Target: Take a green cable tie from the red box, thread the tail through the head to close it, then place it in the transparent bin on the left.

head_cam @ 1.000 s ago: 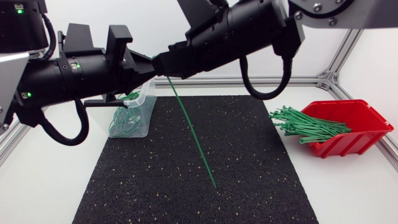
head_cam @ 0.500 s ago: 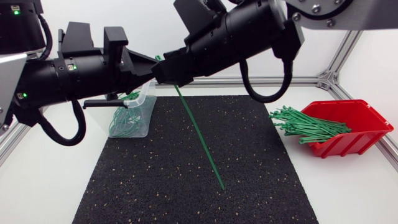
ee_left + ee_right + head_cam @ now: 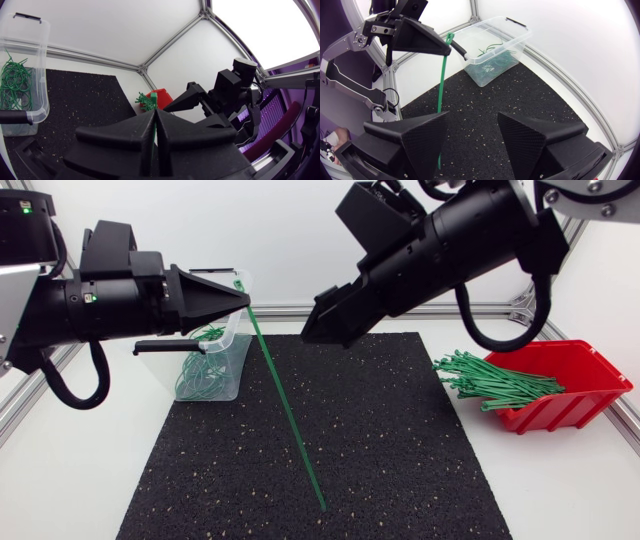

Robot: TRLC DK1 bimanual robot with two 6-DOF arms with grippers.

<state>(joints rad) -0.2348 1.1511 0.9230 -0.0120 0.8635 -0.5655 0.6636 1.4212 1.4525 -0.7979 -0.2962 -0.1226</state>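
**Head view.** The left end effector (image 3: 243,297) is pinched shut on the green cable tie (image 3: 285,405) just under its head. The tail hangs free and slants down toward the mat (image 3: 400,460); I cannot tell whether its tip touches. Gripping at the head end probably leaves the tail free for the other arm to bring round and thread. The right end effector (image 3: 318,330) hangs beside the left one, clear of the tie. The transparent bin (image 3: 235,360) stands just below the left end effector, with closed ties (image 3: 195,375) inside. The red box (image 3: 575,375) lies below the right arm. The left arm comes in level. The right arm slopes down from above, pointing at the left one.

**Left wrist view.** The left end effector (image 3: 156,120) has its fingers pressed together on a thin green edge of the cable tie (image 3: 155,131). The right end effector (image 3: 175,106) is just ahead, the red box (image 3: 162,95) farther ahead, and the transparent bin (image 3: 40,75) off to one side.

**Right wrist view.** The right end effector (image 3: 472,132) has its fingers (image 3: 422,137) spread wide with nothing between them. Ahead, the cable tie (image 3: 442,75) hangs from the left end effector (image 3: 445,48). The transparent bin (image 3: 522,37) is beyond it.
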